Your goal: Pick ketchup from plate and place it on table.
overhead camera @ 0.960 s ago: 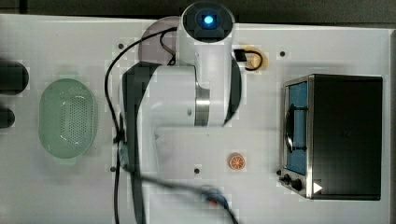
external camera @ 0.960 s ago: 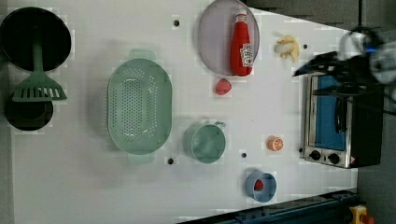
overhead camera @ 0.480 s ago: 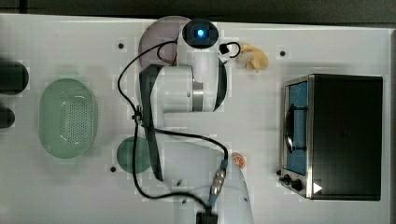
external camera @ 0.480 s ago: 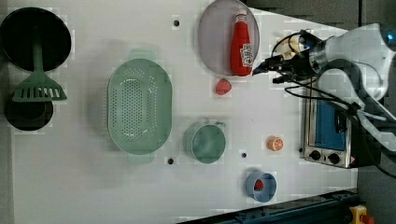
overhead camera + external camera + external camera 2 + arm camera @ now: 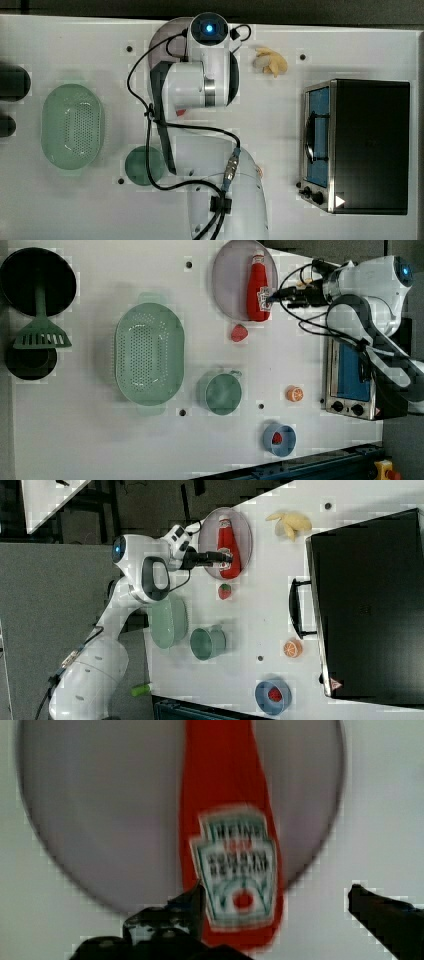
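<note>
On the flat round lilac plate (image 5: 227,280) lies the glossy red ketchup (image 5: 257,290); the gripper (image 5: 272,296) hovers wide open, empty.

The white surface (image 5: 100,440) carries the plate (image 5: 227,280), a green colander (image 5: 149,361), a toaster oven (image 5: 350,377) (perhaps a banana (image 5: 289,522) too)

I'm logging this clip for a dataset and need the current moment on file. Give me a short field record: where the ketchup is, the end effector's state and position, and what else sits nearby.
ketchup: bottle lying flat on the plate, not lifted
end effector: open, over the bottle's label end, fingers either side in the wrist view; contact cannot be told
table: white, bottle not on it
nearby: strawberry just off the plate; banana beside the toaster oven
task stage: approach, nothing gripped
</note>
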`<act>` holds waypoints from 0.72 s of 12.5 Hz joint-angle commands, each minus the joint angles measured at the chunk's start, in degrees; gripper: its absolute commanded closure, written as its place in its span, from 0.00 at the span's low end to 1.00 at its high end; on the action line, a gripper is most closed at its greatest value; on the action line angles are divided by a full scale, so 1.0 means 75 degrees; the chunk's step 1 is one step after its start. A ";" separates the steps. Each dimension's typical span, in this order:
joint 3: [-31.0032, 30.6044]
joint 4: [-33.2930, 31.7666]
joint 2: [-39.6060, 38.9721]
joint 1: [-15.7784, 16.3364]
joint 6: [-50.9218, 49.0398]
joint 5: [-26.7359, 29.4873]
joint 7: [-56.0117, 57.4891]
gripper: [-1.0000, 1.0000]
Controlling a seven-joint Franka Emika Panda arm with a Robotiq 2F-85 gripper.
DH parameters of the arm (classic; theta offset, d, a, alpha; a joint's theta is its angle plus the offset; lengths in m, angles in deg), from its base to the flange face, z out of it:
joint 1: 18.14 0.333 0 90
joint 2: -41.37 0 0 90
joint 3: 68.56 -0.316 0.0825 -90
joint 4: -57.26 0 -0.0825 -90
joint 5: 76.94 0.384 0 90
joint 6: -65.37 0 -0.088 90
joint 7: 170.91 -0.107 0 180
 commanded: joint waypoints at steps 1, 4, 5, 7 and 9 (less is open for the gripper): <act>-0.0023 0.0635 -0.0631 0.0299 0.0114 -0.0051 0.0423 0.00; 0.0000 0.1289 -0.1281 0.0336 0.0227 -0.0214 0.0427 0.00; 0.0014 0.1427 -0.1442 0.0333 0.0249 -0.0340 0.0427 0.00; 0.0002 0.1571 -0.1680 0.0336 0.0394 -0.0395 0.0426 0.00; 0.0002 0.1576 -0.1815 0.0339 0.0511 -0.0397 0.0427 0.04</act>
